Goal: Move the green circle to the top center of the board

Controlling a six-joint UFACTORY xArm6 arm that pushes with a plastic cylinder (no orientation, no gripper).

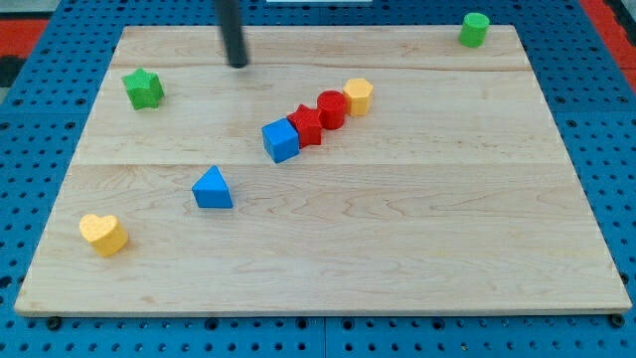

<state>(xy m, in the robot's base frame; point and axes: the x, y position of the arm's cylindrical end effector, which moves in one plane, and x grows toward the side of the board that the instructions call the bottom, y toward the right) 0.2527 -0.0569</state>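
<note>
Pale, matt wooden board (397, 249) on blue perforated base (30, 99).

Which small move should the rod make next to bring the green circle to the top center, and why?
Probably slide my tip toward the view's right along the top edge, to get beyond the green circle. That block sits in the top right corner, far from my tip, so it must be pushed leftward from its right side.

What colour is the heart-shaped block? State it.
Yellow: the heart block sits near the board's bottom left in the camera view.
</note>
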